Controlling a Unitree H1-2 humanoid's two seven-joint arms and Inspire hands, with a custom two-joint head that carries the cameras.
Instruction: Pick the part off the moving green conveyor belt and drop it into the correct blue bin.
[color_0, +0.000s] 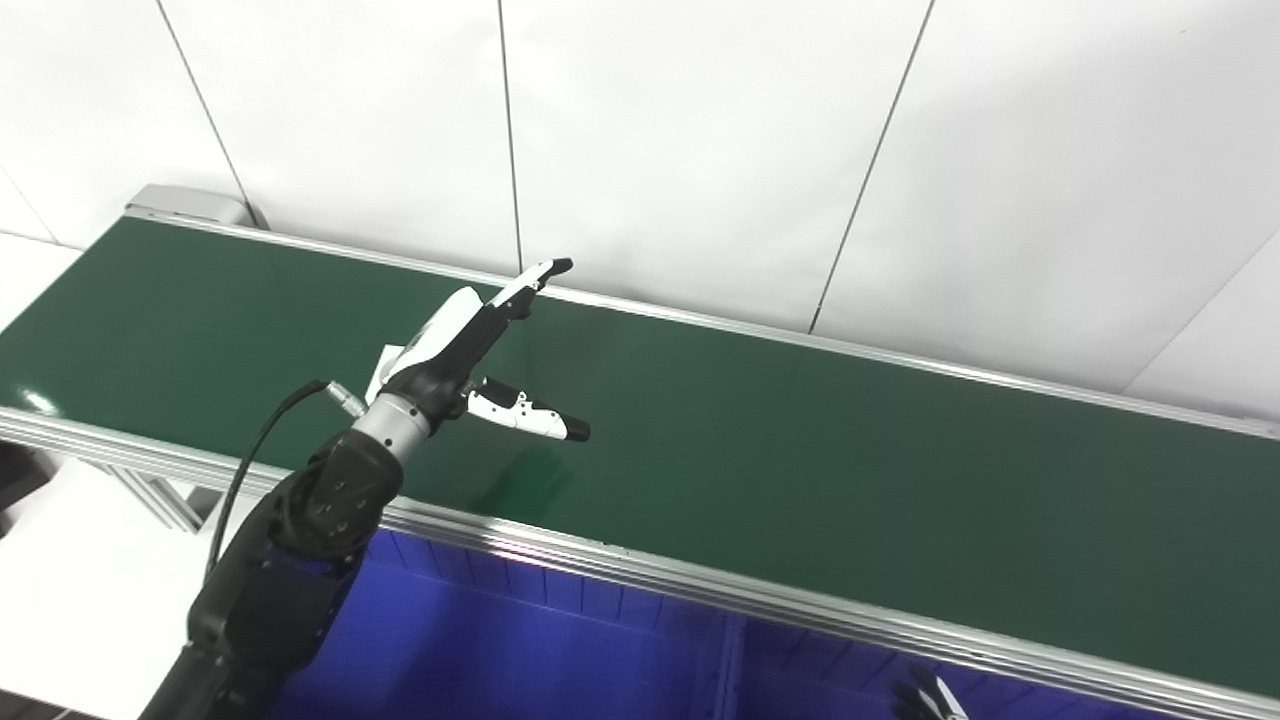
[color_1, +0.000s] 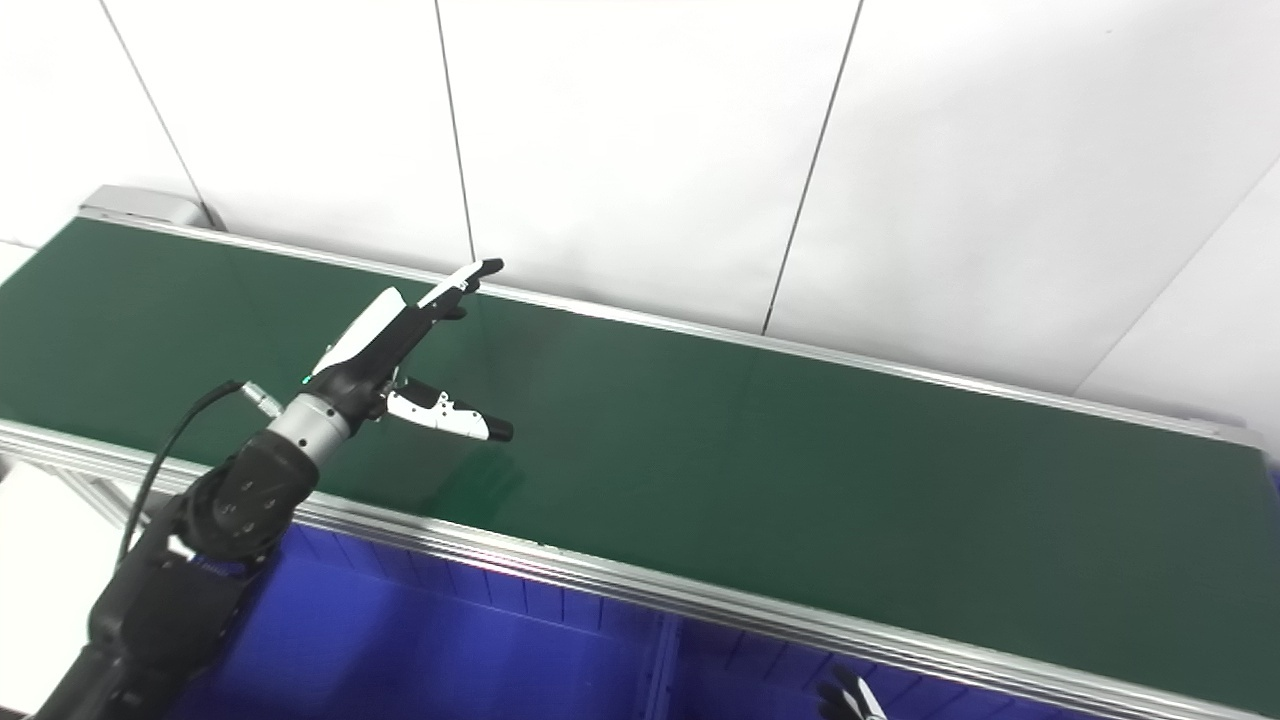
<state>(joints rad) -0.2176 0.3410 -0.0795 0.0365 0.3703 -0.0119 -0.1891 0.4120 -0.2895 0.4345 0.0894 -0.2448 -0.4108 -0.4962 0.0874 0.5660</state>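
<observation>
Two hands in view. Left hand (color_0: 470, 355): fingers (color_0: 535, 278) straight, thumb (color_0: 530, 415) splayed wide, holding nothing, above the long dark-green conveyor belt (color_0: 800, 450). Small flat white part (color_0: 385, 362) lies on the belt, mostly hidden behind the palm, not between fingers and thumb. Right hand (color_0: 930, 695): only fingertips visible over the blue plastic bin (color_0: 500, 650), grip state can't tell.

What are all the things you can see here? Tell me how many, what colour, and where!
belt: one, dark green, running across the middle
rail: one, silver, along the belt's near edge
bins: blue, below the rail; count unclear
white piece: one, on the belt behind the left hand, mostly hidden
wall: white panels, behind the belt
left hand: one, black and white, open, over the belt
right hand: one, only fingertips showing at the bottom edge
</observation>
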